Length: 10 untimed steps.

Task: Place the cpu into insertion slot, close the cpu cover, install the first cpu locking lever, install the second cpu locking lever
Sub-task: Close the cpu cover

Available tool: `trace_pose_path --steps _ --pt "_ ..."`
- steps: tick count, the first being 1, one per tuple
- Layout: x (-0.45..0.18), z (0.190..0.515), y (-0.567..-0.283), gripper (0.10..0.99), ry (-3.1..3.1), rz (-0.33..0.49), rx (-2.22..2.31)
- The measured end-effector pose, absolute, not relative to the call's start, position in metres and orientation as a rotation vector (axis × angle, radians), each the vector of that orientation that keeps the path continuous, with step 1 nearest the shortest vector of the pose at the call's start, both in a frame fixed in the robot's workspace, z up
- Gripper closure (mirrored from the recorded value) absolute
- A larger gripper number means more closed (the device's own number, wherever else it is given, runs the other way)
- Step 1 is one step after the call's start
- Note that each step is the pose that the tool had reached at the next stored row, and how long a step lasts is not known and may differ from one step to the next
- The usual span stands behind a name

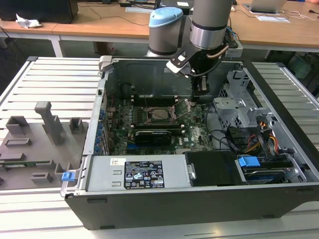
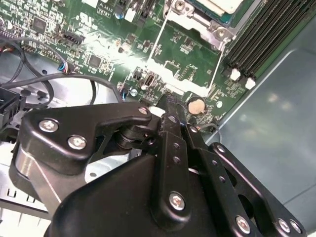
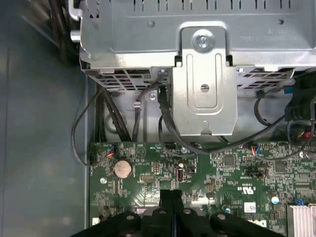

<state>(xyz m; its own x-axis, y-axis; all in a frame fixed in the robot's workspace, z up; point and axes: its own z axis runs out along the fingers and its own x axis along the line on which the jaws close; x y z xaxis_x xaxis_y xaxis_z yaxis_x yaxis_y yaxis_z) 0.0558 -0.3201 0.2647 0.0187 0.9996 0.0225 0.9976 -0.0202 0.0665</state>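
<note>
The insertion slot [image 1: 160,114] is a square socket with a silvery rim on the green motherboard [image 1: 197,134] inside the open case. A pale grey cpu [image 2: 217,4] lies in it, with the silvery cpu cover [image 2: 200,20] standing open beside it as far as I can tell. Two thin wire locking levers [image 2: 158,44] [image 2: 219,59] are at the socket; one lever [image 1: 183,110] rises at a slant. My gripper [image 1: 201,93] [image 2: 170,106] [image 3: 171,193] hangs just to the exterior view's right of the socket, shut with nothing between its fingers, over the board's edge near a coin battery [image 3: 122,168].
A grey metal drive cage [image 1: 234,107] and black cables [image 3: 168,128] stand close to the exterior view's right of the gripper. The power supply [image 1: 139,172] fills the case front. Black memory slots [image 2: 266,34] run beside the socket. Grey fixtures [image 1: 40,134] sit outside the case.
</note>
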Motion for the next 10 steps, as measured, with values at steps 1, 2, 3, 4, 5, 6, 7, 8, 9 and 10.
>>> trace_pose_path --steps 1,2,3,4,5,6,7,8,9,10 --pt "0.0585 0.2647 -0.3201 0.98 2.177 0.097 2.219" --pt "0.0615 0.2647 -0.3201 0.98 2.177 0.097 2.22" --pt "0.0629 0.2647 -0.32 0.98 2.177 0.096 2.22" --pt "0.0639 0.2647 -0.32 0.98 2.177 0.096 2.22" --pt "0.0648 0.2647 -0.32 0.98 2.177 0.096 2.22" --pt "0.0656 0.2647 -0.32 0.98 2.178 0.096 2.219" --pt "0.0664 0.2647 -0.32 0.98 2.178 0.096 2.22" --pt "0.0665 0.2647 -0.3201 0.98 2.178 0.095 2.22" --pt "0.0665 0.2646 -0.3201 0.98 2.178 0.095 2.22" --pt "0.0663 0.2641 -0.3201 0.98 2.178 0.096 2.22"
